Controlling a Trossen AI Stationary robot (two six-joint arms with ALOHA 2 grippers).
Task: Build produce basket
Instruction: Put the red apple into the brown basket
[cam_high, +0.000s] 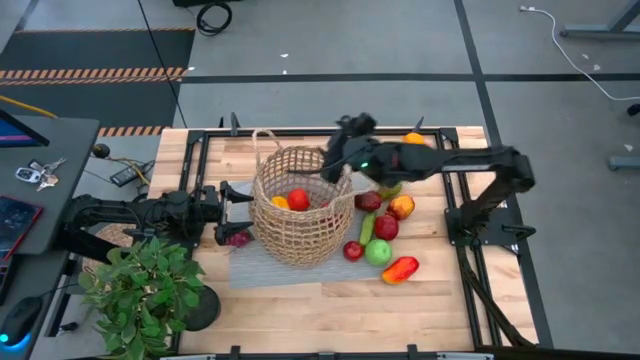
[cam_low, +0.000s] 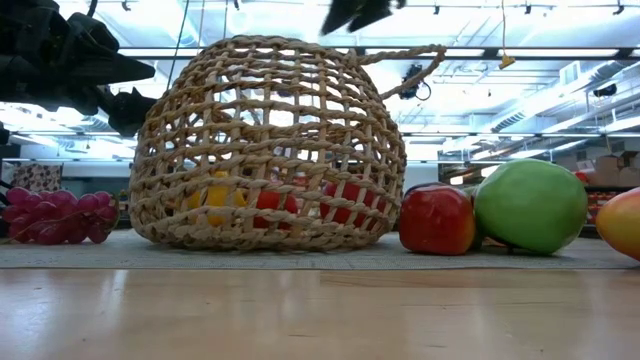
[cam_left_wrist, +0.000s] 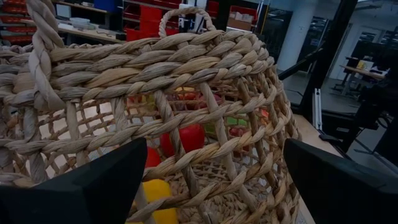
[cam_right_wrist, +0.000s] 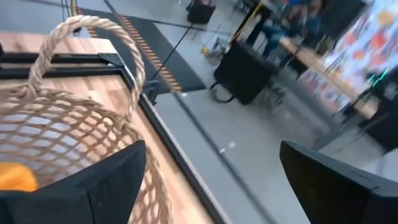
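Note:
The round woven basket (cam_high: 300, 215) stands on a grey mat (cam_high: 250, 268), with red and yellow produce (cam_high: 297, 199) inside. My right gripper (cam_high: 338, 150) hangs open above the basket's far right rim, with nothing between its fingers (cam_right_wrist: 211, 155). My left gripper (cam_high: 235, 205) is level and open, close to the basket's left wall (cam_left_wrist: 186, 106), which fills its wrist view. I see no touch. More produce lies on the table right of the basket: red apples (cam_high: 386, 228), a green apple (cam_low: 530, 205), a cucumber (cam_high: 366, 228) and a red-orange piece (cam_high: 400, 269). Dark-red grapes (cam_low: 55, 215) lie at the basket's left.
A leafy potted plant (cam_high: 140, 290) stands at the table's near left corner. An orange piece (cam_high: 414, 138) lies by the far edge under the right arm. A black frame rail (cam_high: 300, 130) runs along the table's far edge. Bare wood (cam_high: 330, 310) stretches in front of the mat.

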